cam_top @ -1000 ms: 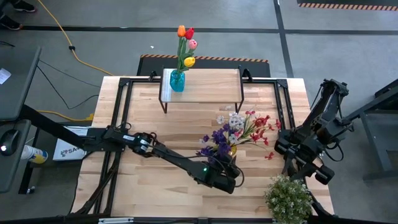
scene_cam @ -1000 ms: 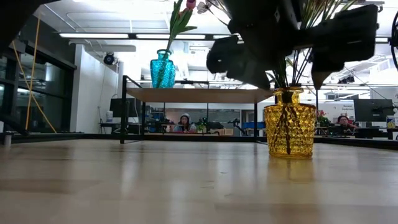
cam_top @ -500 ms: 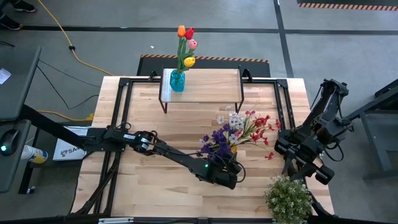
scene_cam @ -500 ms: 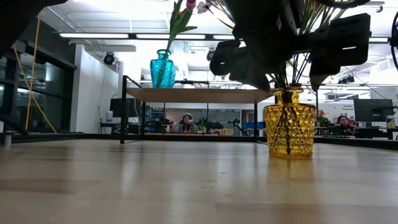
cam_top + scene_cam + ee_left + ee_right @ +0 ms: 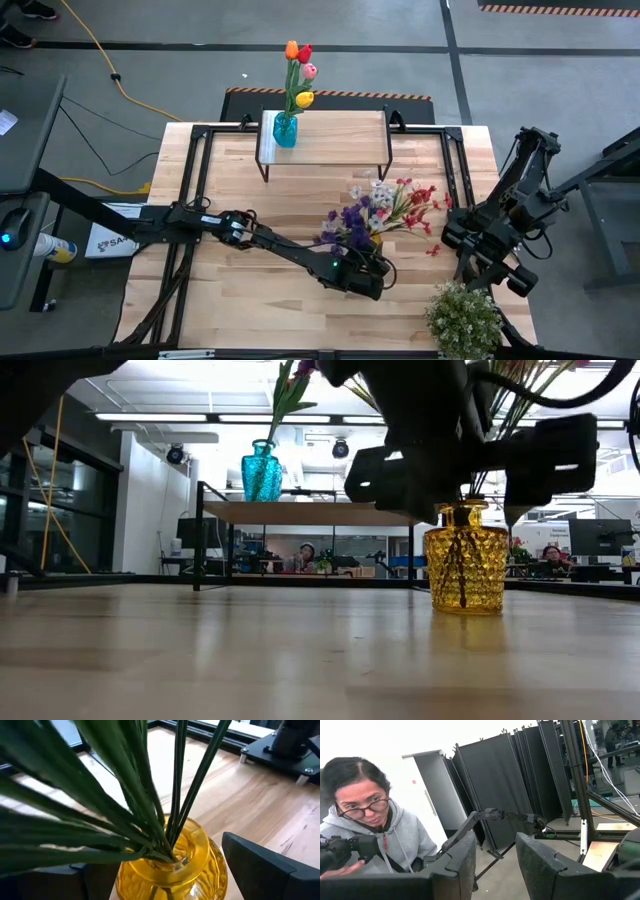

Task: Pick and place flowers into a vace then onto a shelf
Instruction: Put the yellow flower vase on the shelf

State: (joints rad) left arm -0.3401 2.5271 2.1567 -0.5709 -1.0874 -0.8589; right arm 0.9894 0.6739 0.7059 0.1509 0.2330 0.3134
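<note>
The light wood plank shelf (image 5: 325,138) with thin black legs carries a teal glass vase of tulips (image 5: 286,130). The left gripper (image 5: 368,277) straddles the faceted amber glass vase (image 5: 465,568) of sprays (image 5: 385,208), fingers spread, apparently not touching. The right gripper (image 5: 492,855), raised off-table, is half-open and empty. Little writing is readable.

The left pincer (image 5: 368,268) straddles a vase (image 5: 464,569) of flowers (image 5: 385,208) in front of the shelf (image 5: 325,139).
</note>
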